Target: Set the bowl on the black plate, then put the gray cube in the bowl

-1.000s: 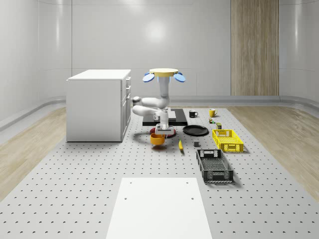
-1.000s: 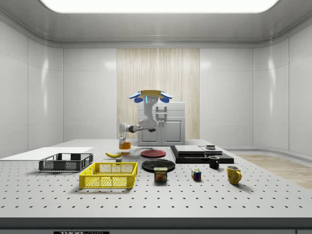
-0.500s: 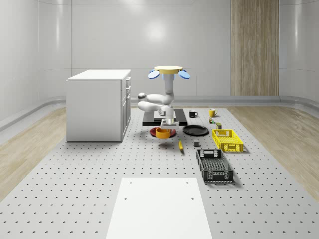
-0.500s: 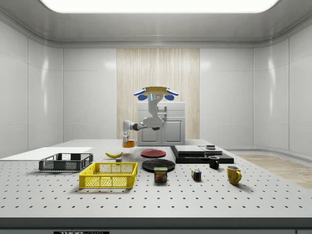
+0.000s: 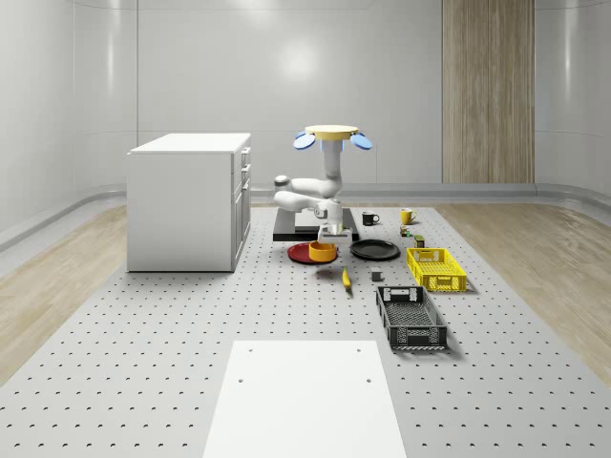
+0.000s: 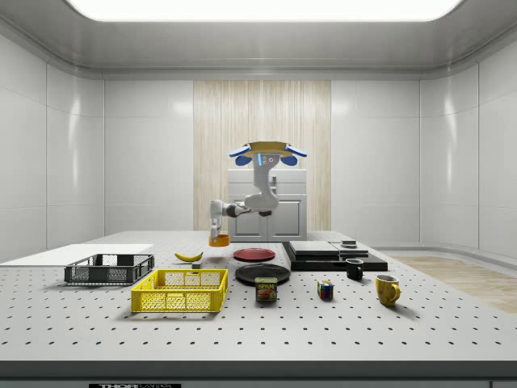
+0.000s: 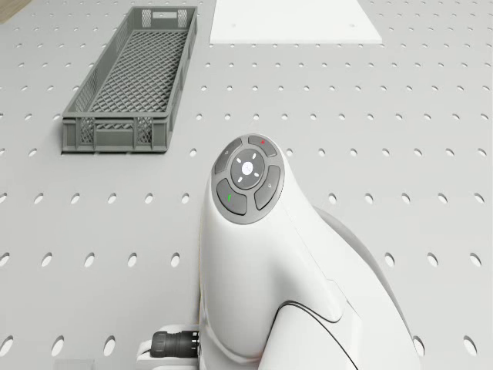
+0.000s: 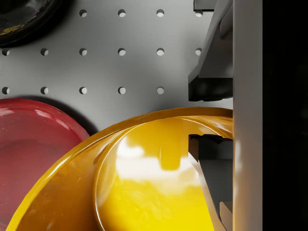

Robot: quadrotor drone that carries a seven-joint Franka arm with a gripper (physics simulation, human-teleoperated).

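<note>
Wrist view has the hand [image 8: 210,118] pinched on the bowl [image 8: 144,178] rim, one finger inside and one outside, carrying it above the surface [image 8: 139,62]. One black plate [image 8: 19,19] lies toward ten o'clock, beyond one red plate [image 8: 38,139]. Drone [image 5: 332,136] hovers near both; one bowl.

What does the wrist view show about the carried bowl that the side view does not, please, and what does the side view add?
The wrist view alone shows the grip: the fingers pinch the rim of the orange bowl, one outside and one inside, with the red plate and an edge of the black plate on the table below. The side view alone shows the drone hovering in front of the cabinet, the bowl lifted above the table, plus the banana and yellow basket. Both show the gripper holding the bowl, with the red and black plates close by.
</note>
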